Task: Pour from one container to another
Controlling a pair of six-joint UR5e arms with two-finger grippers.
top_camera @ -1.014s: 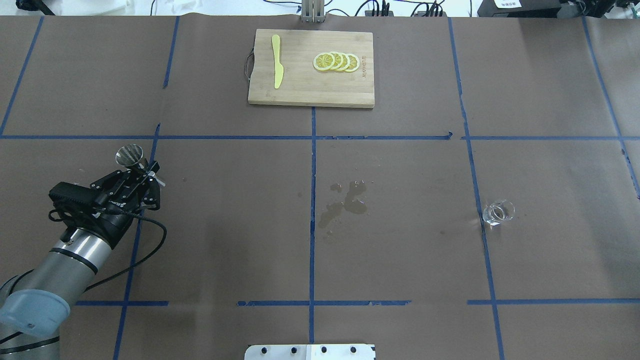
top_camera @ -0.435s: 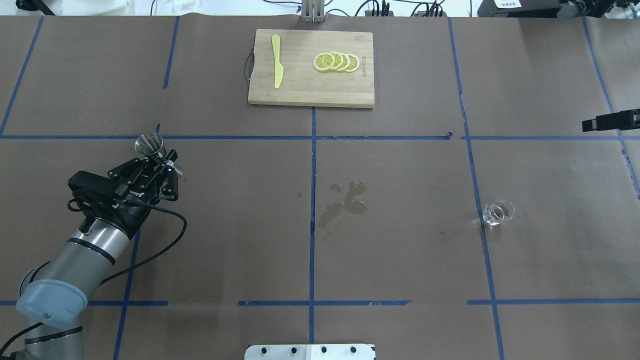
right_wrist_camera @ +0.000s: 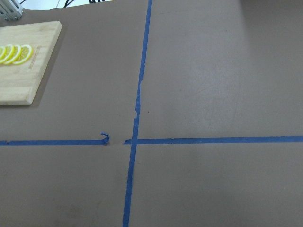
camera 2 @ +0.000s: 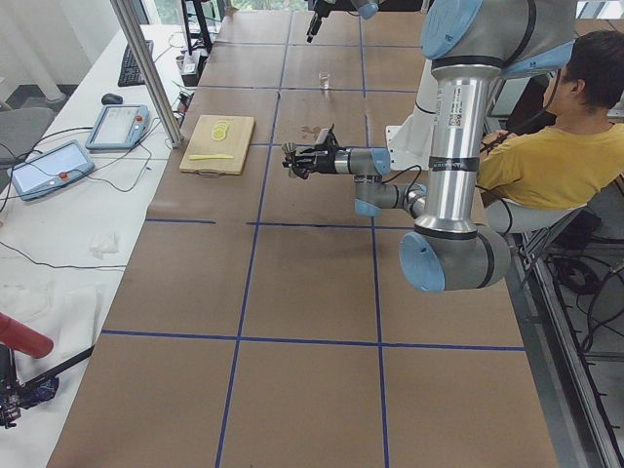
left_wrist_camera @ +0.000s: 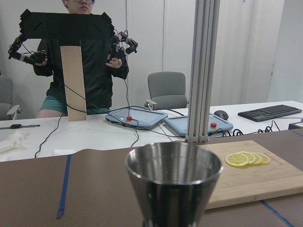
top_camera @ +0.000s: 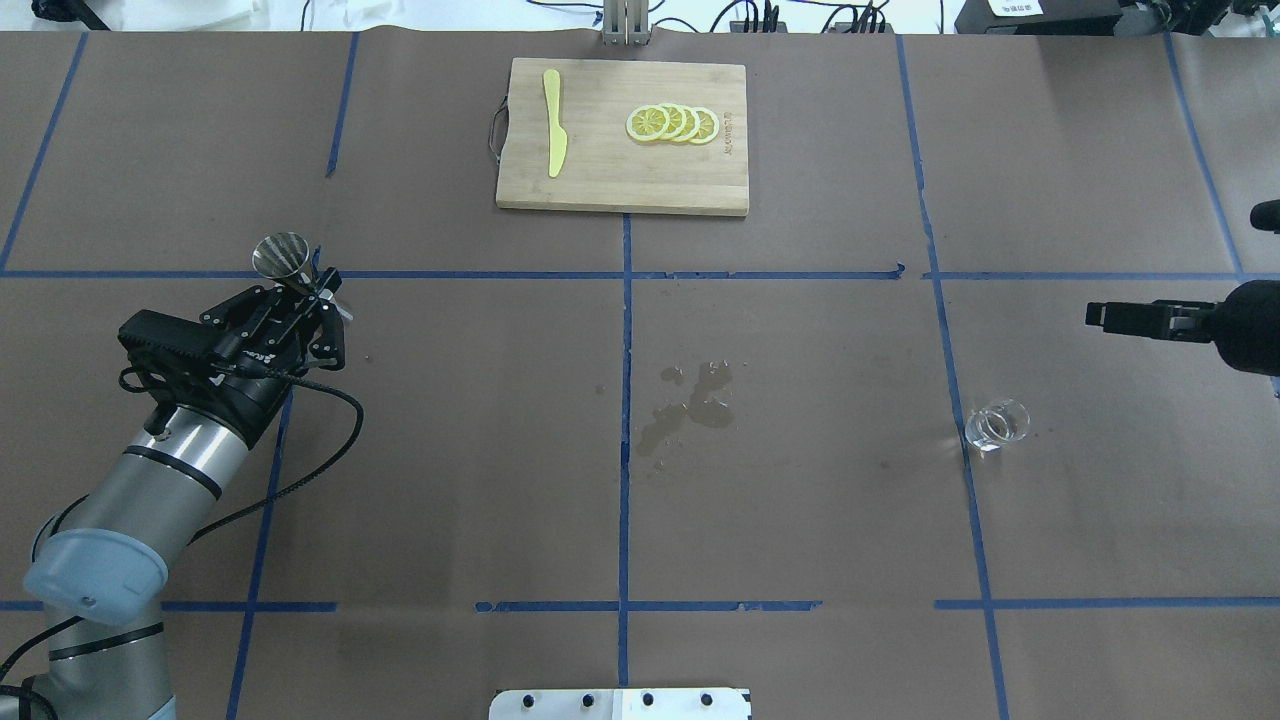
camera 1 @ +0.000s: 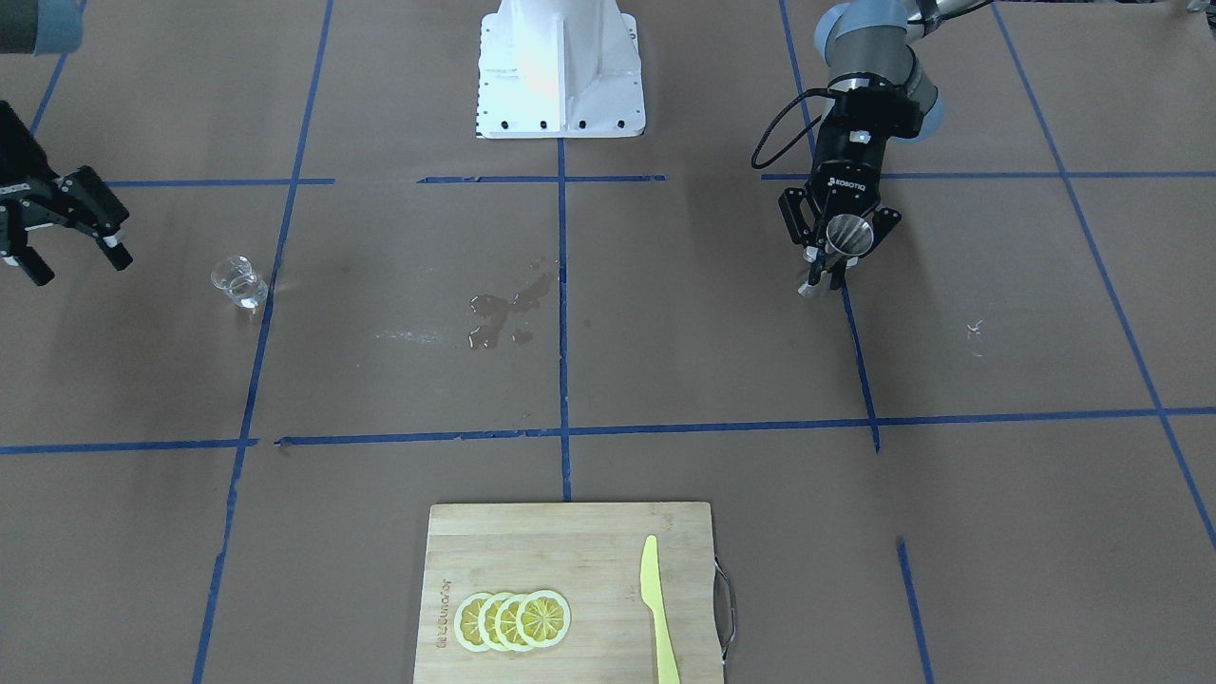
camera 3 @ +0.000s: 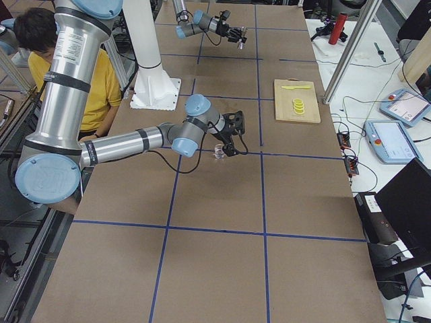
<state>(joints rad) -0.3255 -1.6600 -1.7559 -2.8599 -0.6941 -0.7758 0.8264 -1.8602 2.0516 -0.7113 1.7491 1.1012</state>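
Note:
The steel jigger [top_camera: 281,255] is held upright above the table's left part, with my left gripper [top_camera: 318,300] shut on its lower cone. In the left wrist view its open upper cone [left_wrist_camera: 173,182] fills the lower centre. In the front view the jigger [camera 1: 848,235] sits between the black fingers of the left gripper [camera 1: 836,266]. The clear glass cup [top_camera: 996,424] stands upright on the table at the right. My right gripper [camera 1: 78,266] hovers open and empty beyond and to the outside of the glass cup [camera 1: 237,282], apart from it. The right wrist view shows neither container.
A wet spill [top_camera: 690,405] marks the paper near the table's centre. A wooden cutting board [top_camera: 620,185] lies at the far middle, carrying lemon slices [top_camera: 672,124] and a yellow knife [top_camera: 553,125]. Blue tape lines cross the brown table cover.
My left arm has carried the jigger farther from the robot base. The right arm has come in from the right edge, closer to the glass cup, which has not moved.

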